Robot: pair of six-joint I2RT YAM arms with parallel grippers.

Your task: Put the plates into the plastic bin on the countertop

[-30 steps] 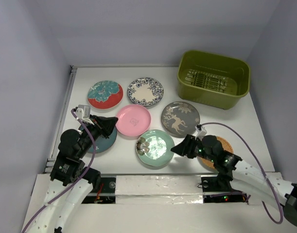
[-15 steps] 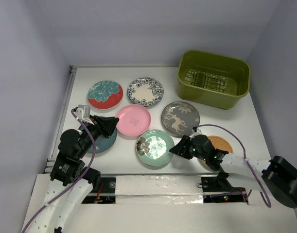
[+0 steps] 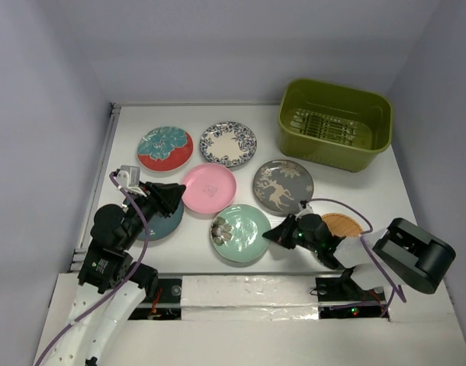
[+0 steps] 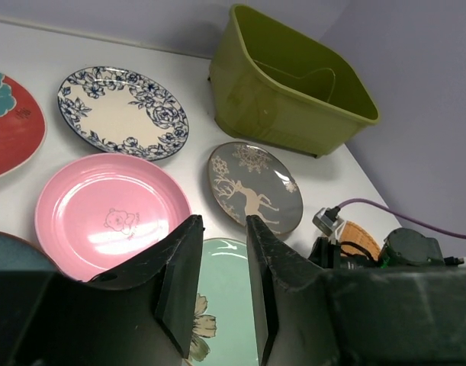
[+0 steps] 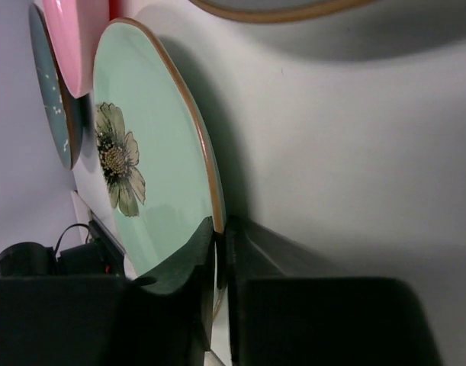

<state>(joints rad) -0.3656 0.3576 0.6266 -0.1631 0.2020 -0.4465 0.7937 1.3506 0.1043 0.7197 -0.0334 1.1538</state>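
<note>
Near-left of the olive-green rectangular plastic bin, well apart from it, the mint-green round flowered plate lies on the white bench, my right hand nipped narrowly on its bin-side rim, so I judge the carry runs far-right.

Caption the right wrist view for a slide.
Right gripper pinching the rim of the mint green plate on the countertop.

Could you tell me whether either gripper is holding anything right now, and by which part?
The right gripper pinches the mint green plate by its rim; the left gripper holds nothing.
</note>
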